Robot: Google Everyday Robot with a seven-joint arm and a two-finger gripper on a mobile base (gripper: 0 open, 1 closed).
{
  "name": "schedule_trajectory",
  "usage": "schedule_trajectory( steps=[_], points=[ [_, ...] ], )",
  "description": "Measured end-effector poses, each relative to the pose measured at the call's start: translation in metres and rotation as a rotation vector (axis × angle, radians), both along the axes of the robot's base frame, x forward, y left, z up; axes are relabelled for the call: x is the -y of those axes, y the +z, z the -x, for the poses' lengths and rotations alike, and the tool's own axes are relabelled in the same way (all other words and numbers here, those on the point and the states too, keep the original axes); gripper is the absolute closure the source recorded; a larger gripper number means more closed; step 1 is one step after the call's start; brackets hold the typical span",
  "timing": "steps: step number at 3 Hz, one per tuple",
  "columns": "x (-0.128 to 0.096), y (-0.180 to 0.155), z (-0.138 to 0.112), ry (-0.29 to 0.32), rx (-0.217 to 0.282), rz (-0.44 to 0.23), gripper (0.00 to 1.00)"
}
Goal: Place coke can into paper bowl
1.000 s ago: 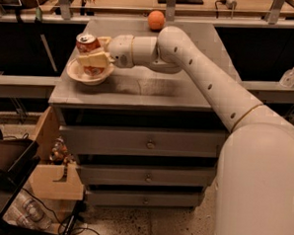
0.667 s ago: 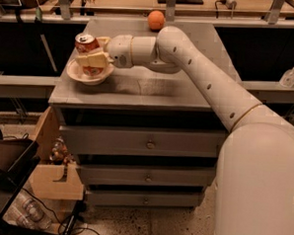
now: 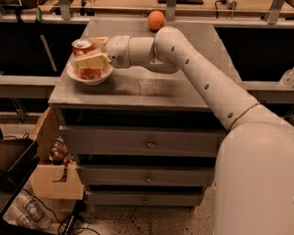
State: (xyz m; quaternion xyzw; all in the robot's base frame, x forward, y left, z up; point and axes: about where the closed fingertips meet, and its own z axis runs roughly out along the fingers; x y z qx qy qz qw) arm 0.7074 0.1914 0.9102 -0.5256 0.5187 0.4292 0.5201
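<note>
The coke can (image 3: 82, 46), red with a silver top, stands upright inside the off-white paper bowl (image 3: 103, 77) at the left side of the grey cabinet top. My gripper (image 3: 84, 51) reaches in from the right. Its pale fingers (image 3: 92, 62) sit on either side of the can and open around it, one across the front and one behind. The can's red base shows below the front finger, down in the bowl. The arm stretches from the lower right across the cabinet top.
An orange ball (image 3: 155, 19) lies at the cabinet top's far edge. The cabinet (image 3: 146, 144) has drawers in front. A small bottle (image 3: 290, 76) stands on a ledge at right. A cardboard box (image 3: 55, 180) and bins sit on the floor at lower left.
</note>
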Motion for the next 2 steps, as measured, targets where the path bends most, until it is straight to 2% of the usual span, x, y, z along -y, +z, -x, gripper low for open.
schedule_trajectory(
  steps=[1,2],
  points=[
    [-0.0021,-0.0001,0.0008,0.003,0.000,0.000,0.00],
    [-0.0022,-0.0001,0.0009,0.004,-0.001,0.000,0.00]
  ],
)
